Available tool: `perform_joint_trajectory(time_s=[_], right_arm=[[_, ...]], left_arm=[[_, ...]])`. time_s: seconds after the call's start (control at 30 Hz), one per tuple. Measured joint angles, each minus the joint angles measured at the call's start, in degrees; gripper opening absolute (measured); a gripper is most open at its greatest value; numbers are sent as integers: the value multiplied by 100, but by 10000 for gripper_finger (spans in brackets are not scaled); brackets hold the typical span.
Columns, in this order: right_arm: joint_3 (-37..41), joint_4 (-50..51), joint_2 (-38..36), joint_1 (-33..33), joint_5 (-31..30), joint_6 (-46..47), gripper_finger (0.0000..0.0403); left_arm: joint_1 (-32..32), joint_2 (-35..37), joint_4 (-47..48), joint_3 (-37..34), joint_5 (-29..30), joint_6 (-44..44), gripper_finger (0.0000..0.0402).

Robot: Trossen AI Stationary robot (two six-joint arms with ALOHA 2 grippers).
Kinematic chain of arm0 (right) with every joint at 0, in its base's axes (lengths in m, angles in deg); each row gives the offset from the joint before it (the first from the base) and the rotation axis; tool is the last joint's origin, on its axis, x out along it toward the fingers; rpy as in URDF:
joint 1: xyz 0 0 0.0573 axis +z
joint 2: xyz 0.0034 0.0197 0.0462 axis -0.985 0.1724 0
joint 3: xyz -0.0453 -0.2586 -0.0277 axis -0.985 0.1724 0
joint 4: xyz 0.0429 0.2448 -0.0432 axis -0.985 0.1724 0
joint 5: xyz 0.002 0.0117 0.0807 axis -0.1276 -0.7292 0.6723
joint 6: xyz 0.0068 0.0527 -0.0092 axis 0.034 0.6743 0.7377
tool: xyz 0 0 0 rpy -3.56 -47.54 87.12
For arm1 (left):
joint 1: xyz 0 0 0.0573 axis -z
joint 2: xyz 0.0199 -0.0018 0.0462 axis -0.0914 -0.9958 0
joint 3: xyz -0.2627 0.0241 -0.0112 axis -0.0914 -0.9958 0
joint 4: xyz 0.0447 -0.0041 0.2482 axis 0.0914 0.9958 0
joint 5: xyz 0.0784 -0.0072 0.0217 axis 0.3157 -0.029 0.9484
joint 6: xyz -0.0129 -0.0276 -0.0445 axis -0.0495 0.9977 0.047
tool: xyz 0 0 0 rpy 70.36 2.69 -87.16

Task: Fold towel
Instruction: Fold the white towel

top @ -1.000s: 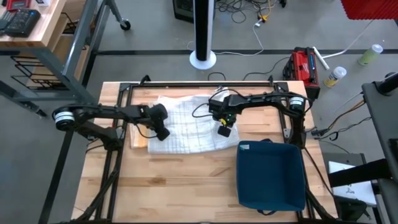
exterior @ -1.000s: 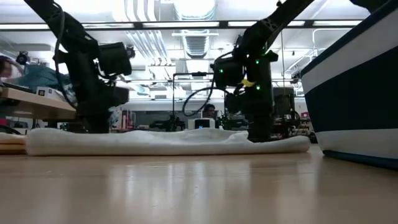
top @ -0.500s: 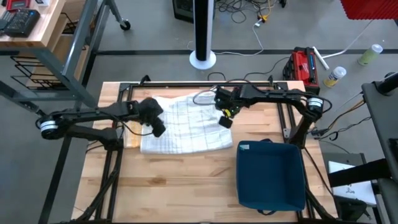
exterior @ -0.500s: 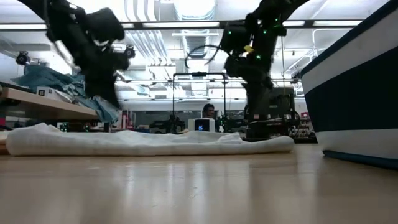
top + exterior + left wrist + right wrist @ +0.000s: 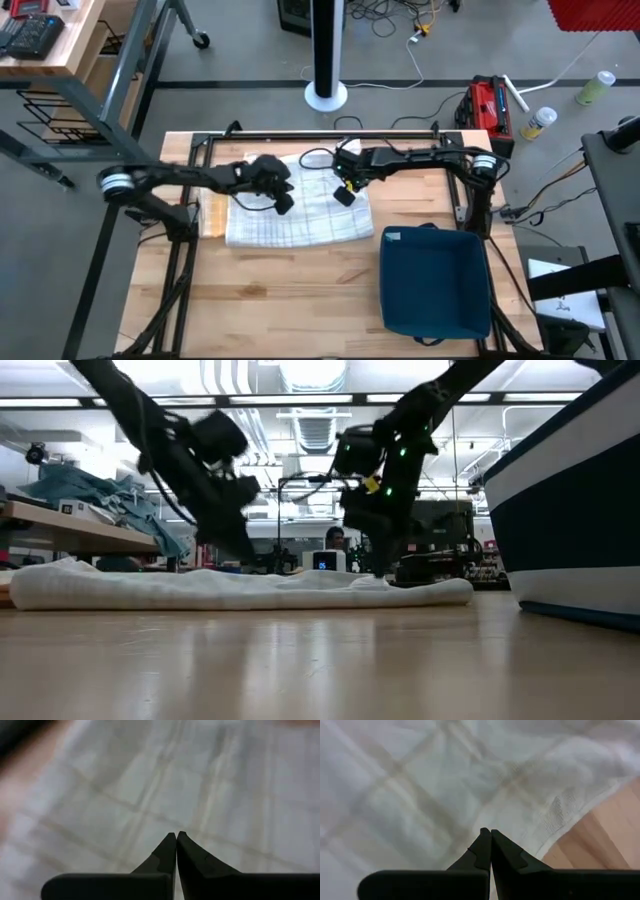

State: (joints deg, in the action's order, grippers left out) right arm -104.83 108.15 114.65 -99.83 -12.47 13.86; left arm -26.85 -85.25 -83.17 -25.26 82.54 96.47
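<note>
While the white towel (image 5: 300,212) lies flat on the tabletop (image 5: 270,300), the left claw (image 5: 283,204) and right claw (image 5: 343,196) hover above it, both clenched and empty.

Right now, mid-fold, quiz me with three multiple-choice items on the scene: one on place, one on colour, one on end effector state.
1. Where is the bin?
A. on the towel
B. right of the towel, nearer the front edge
C. off the table

2. The towel is:
A. red
B. white, faintly checked
C. black

3. The left end effector and right end effector are:
A. both shut
B. both open
C. one open

Answers: B, the high view shows the bin apart from the towel; B, pale cloth with grid lines; A, fingertips meet in both wrist views.
</note>
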Motion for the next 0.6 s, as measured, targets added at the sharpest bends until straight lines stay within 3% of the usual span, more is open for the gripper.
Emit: perform_joint_trajectory(time_s=[0.27, 0.5, 0.6], right_arm=[[-2, 905, 352, 12, -135, -31, 0], [-5, 1928, 264, 27, -226, -113, 0], [-30, 1969, -8, 37, -461, -106, 0]], left_arm=[[-24, -1430, 359, 556, 230, 90, 2], [-38, -1432, 539, 619, 231, -54, 1], [-52, -1242, 844, 590, -372, -336, 1]])
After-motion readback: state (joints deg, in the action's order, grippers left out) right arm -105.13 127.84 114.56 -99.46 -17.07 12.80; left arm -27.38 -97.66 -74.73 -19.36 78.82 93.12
